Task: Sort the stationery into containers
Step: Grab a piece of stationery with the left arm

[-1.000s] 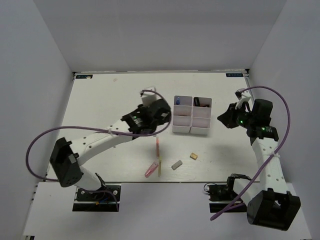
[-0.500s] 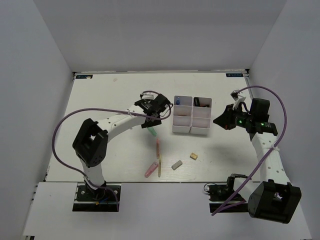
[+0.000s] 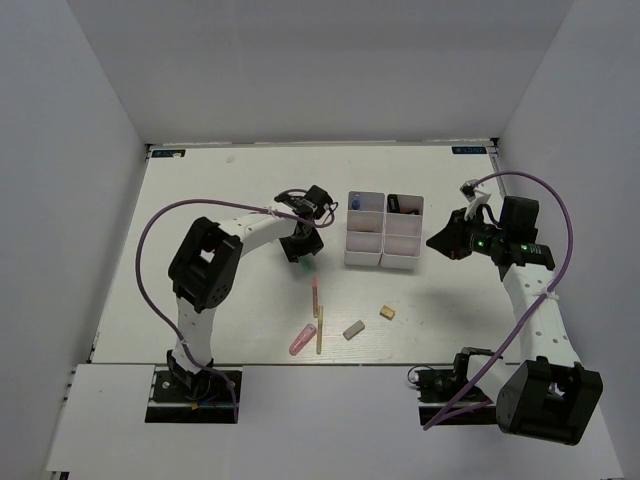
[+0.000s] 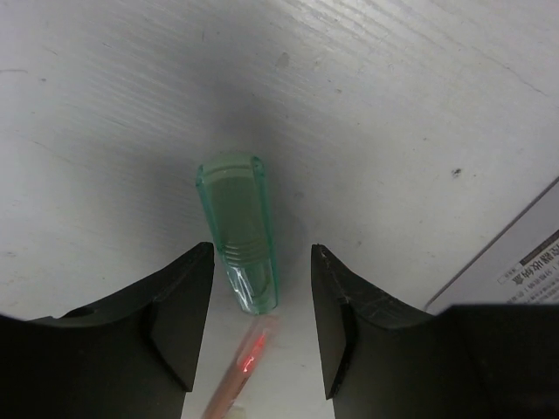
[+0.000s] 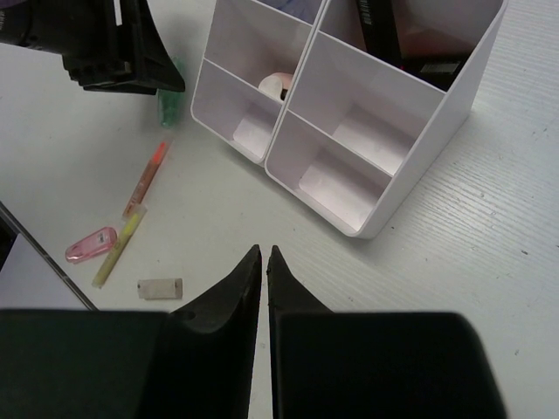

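Folding at the elbow since a second ago, my left arm has been swinging inward, and my left end effector (image 4: 262, 262) has come over from beside the bins to sit on the green marker (image 4: 238, 234). It is standing half open now, one finger on each side of the marker with a sliver of desk (image 3: 200, 200) showing either way, so I am straddling it, not gripping it yet. The marker is lying flat, just left of the containers (image 3: 384, 262), and its near end is almost touching the tip of a thin pink stick (image 4: 238, 371).

My right end effector (image 5: 264, 253) is hovering to the right of the bins, pinched nearly closed and carrying nothing.

Going by what is lying where, I am judging the sorting to be less than halfway. A blue-capped tube (image 3: 355, 201) is sitting in the far-left bin, a black item (image 3: 402, 204) in the far-right one, and something pale pink (image 5: 278, 85) in the middle-left one. Waiting on the desk, besides the green marker and the pink stick, are a pink marker (image 3: 303, 340), a yellow stick (image 3: 319, 335), a grey eraser (image 3: 353, 329) and a tan eraser (image 3: 387, 312).
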Robot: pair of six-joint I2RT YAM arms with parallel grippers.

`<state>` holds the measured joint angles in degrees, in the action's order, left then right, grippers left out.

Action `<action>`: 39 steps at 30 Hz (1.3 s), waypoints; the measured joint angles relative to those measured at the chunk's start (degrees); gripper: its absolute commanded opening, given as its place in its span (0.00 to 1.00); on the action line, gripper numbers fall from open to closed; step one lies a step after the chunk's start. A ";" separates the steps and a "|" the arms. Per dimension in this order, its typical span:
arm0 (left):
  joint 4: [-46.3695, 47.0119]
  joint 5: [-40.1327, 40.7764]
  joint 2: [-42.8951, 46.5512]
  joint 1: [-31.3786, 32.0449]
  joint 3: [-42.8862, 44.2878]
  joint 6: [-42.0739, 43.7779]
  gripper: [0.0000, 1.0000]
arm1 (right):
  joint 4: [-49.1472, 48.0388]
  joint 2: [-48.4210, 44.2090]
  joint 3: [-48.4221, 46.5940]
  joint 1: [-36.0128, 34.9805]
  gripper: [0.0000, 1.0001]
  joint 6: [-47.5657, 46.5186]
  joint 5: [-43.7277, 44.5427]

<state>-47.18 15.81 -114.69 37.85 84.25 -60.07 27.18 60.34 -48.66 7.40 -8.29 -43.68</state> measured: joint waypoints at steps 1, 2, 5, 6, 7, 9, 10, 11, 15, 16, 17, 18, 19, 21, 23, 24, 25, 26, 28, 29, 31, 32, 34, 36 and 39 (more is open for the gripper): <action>0.09 -0.28 -0.46 0.04 0.07 -0.20 0.59 | 0.02 0.00 0.00 0.00 0.09 -0.09 0.00; 0.11 -0.50 -0.98 0.11 0.15 -0.42 0.59 | 0.04 0.00 0.00 0.00 0.09 -0.09 0.00; 0.11 -0.68 -1.81 0.15 0.42 -0.94 0.59 | 0.11 0.00 0.00 0.00 0.09 -0.11 0.02; 0.02 -0.66 -2.03 0.13 0.61 -1.14 0.59 | 0.13 0.00 0.00 0.00 0.09 -0.11 0.02; 0.02 -0.66 -2.16 0.13 0.70 -1.33 0.59 | 0.13 0.00 0.00 0.00 0.09 -0.11 0.02; -0.42 -0.63 -2.27 0.07 0.87 -1.62 0.59 | 0.13 0.00 0.00 0.04 0.09 -0.15 0.02; -0.55 -0.63 -2.27 0.00 0.92 -1.75 0.59 | 0.13 0.00 0.00 0.04 0.09 -0.15 0.02; -0.72 -0.63 -2.29 -0.22 1.03 -1.88 0.59 | 0.13 0.00 0.00 0.04 0.09 -0.15 0.04; -1.40 -0.61 -3.06 -0.98 2.16 -1.92 0.58 | 0.15 0.00 0.00 0.04 0.09 -0.15 0.04; -1.49 -0.61 -3.45 -1.25 2.56 -1.88 0.56 | 0.15 0.00 0.00 0.04 0.09 -0.15 0.07; -1.79 -0.61 -3.85 -1.44 2.95 -1.88 0.56 | 0.15 0.00 0.00 0.04 0.09 -0.13 0.07; -2.16 -0.59 -4.11 -1.62 3.43 -1.86 0.56 | 0.15 0.00 0.00 0.04 0.09 -0.13 0.07; -2.21 -0.59 -4.26 -1.75 3.65 -1.84 0.56 | 0.15 0.00 0.00 0.04 0.09 -0.13 0.09; -2.78 -0.59 -4.79 -1.99 4.33 -1.81 0.55 | 0.15 0.00 0.00 0.04 0.09 -0.13 0.15; -3.30 -0.59 -5.11 -2.03 4.85 -1.75 0.50 | 0.15 0.00 0.00 0.09 0.09 -0.11 0.20; -3.45 -0.57 -5.20 -2.03 4.96 -1.81 0.48 | 0.15 0.00 0.00 0.09 0.09 -0.11 0.22; -3.80 -0.57 -5.40 -2.03 5.18 -1.70 0.44 | 0.15 0.00 0.00 0.11 0.09 -0.11 0.22; -4.20 -0.52 -5.62 -2.03 5.51 -1.66 0.39 | 0.15 0.00 0.00 0.11 0.09 -0.11 0.22; -4.96 -0.59 -5.88 -2.03 6.08 -1.64 0.33 | 0.15 0.00 0.00 0.13 0.09 -0.11 0.22; -5.25 -0.59 -6.01 -2.03 6.36 -1.42 0.28 | 0.15 0.00 0.00 0.17 0.09 -0.11 0.22; -5.73 -0.61 -6.36 -2.01 6.78 -1.31 0.21 | 0.15 0.00 0.00 0.37 0.09 -0.11 0.22; -5.99 -0.66 -6.54 -2.01 7.06 -1.25 0.14 | 0.15 0.00 0.00 0.50 0.09 -0.11 0.22; -6.23 -0.79 -6.62 -2.01 7.21 -0.98 0.06 | 0.15 0.00 0.00 0.59 0.09 -0.09 0.22; -6.23 -0.92 -6.60 -2.01 7.19 -0.61 0.01 | 0.15 0.00 0.00 0.74 0.09 -0.09 0.22; -4.59 -1.62 -4.92 -1.99 4.72 0.09 0.01 | 0.15 -0.02 0.00 0.90 0.09 -0.09 0.20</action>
<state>-51.77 14.20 -119.61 35.86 88.97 -59.99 27.33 60.31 -48.66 8.29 -8.38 -43.48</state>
